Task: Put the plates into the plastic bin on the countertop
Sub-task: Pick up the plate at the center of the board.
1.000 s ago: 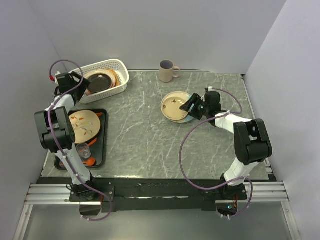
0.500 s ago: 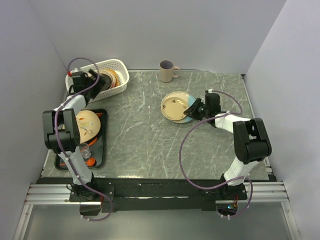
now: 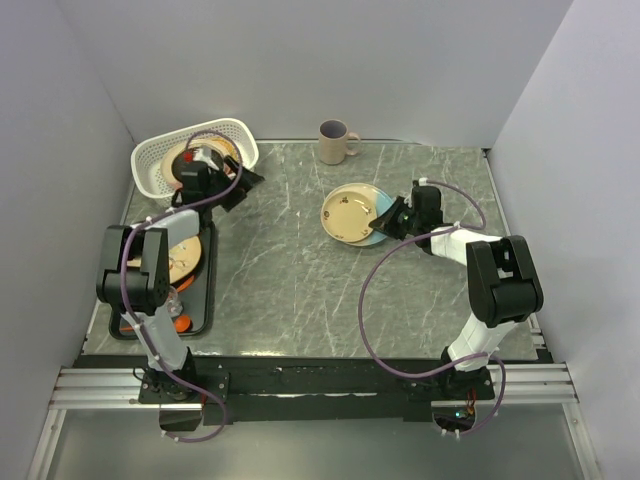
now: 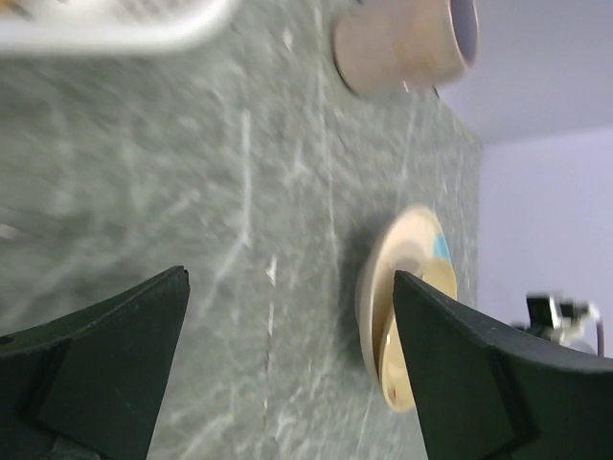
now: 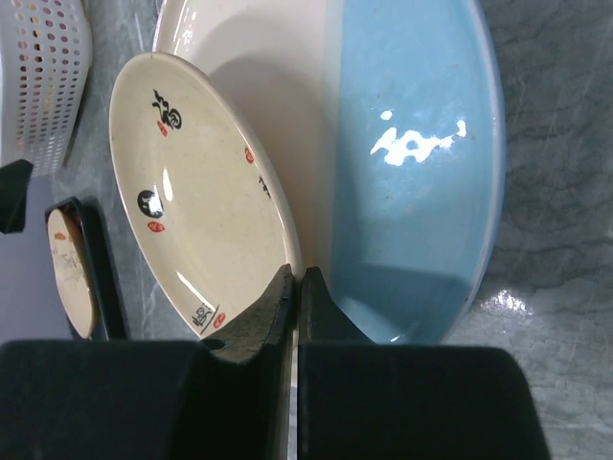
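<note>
Plastic bin [image 3: 146, 166]: plates [image 3: 221, 150] | black tray [image 3: 204, 292]: patterned plate [image 3: 186, 257] | right tool [image 5: 293, 282] pinching cream plate [image 5: 192, 182] | left tool [image 4: 289, 276] spread

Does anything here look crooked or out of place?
Yes: the cream plate is tipped up at a slant over the pale blue plate, its rim pinched by the shut right gripper.

A grey-green marble-look worktop [image 3: 290, 260] with white veins fills the middle of the overhead view. On it stand a white perforated plastic basket [image 3: 150, 175] at the upper left, a beige ceramic mug [image 3: 333, 142] at the upper middle, and a flat black rectangular tray [image 3: 208, 290] at the lower left. Right of centre lies a round plate, half cream and half pale blue [image 5: 412, 144].
</note>
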Controlling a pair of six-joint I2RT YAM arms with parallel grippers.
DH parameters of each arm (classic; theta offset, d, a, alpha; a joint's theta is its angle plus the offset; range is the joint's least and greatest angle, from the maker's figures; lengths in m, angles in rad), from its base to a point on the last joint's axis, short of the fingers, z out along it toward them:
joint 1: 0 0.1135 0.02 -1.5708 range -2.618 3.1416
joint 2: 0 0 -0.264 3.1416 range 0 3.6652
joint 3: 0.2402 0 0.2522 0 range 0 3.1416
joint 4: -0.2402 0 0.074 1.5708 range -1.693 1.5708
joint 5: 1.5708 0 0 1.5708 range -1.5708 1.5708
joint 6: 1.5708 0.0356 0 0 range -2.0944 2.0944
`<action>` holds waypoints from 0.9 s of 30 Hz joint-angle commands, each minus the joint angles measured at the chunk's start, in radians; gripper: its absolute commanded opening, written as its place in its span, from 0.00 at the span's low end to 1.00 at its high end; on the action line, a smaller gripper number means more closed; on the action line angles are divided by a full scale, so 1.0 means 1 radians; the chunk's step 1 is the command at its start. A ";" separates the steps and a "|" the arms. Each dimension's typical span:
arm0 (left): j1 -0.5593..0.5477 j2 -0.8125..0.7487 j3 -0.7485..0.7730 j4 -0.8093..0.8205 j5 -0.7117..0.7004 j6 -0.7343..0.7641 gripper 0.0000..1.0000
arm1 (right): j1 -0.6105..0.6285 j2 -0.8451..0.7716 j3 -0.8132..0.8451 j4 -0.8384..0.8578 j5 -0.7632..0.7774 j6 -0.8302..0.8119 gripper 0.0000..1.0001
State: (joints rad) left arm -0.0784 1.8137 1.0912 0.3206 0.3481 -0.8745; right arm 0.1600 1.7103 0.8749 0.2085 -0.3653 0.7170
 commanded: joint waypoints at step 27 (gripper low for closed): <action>-0.360 0.075 -0.076 0.276 0.095 0.118 0.78 | 0.012 -0.166 -0.036 0.014 -0.110 0.001 0.00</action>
State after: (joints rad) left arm -0.4305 1.8881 0.9958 0.5343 0.4503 -0.7673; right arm 0.1612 1.6020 0.8429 0.2024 -0.4473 0.7208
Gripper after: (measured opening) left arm 0.794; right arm 0.026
